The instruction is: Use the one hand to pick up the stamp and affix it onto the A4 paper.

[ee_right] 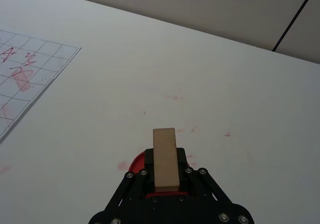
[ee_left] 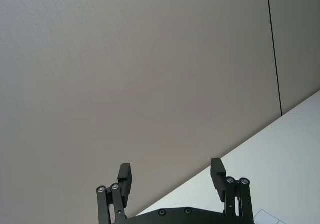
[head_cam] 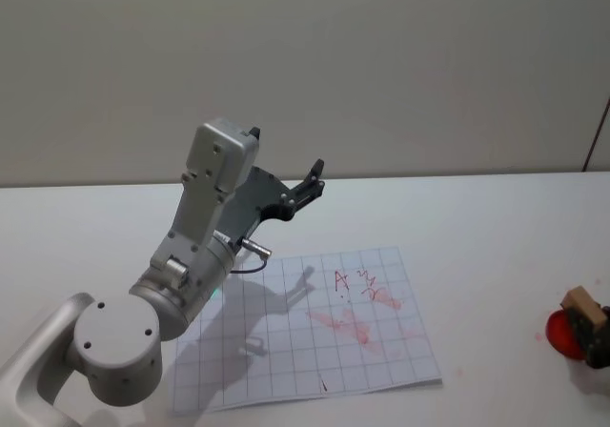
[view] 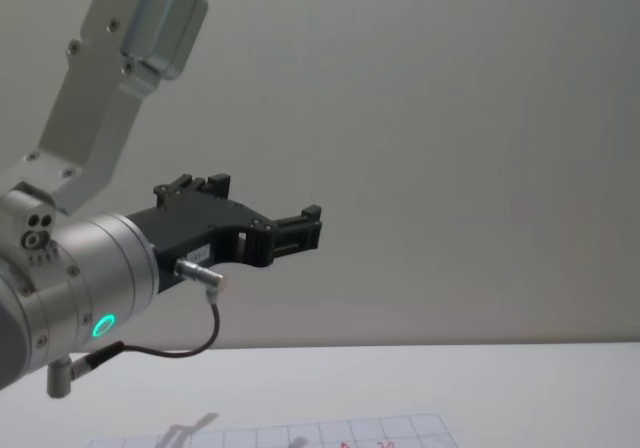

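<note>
The stamp [ee_right: 165,156], a light-brown wooden block, stands between the fingers of my right gripper [ee_right: 165,180], which is starting to open. It sits over a red round ink pad [ee_right: 136,162] on the white table. In the head view the stamp [head_cam: 578,303] and right gripper [head_cam: 599,336] are at the far right edge. The A4 paper [head_cam: 305,327], a gridded sheet with red marks, lies in the middle of the table, well to the left of the stamp; its corner [ee_right: 20,79] shows in the right wrist view. My left gripper [ee_left: 171,176] is raised high over the paper's far left, open and holding nothing.
The big silver left arm [head_cam: 191,255] with its green light [view: 102,325] stands over the paper's left part and casts a shadow on it. Faint red smudges [ee_right: 175,98] mark the table [head_cam: 496,246] around the ink pad.
</note>
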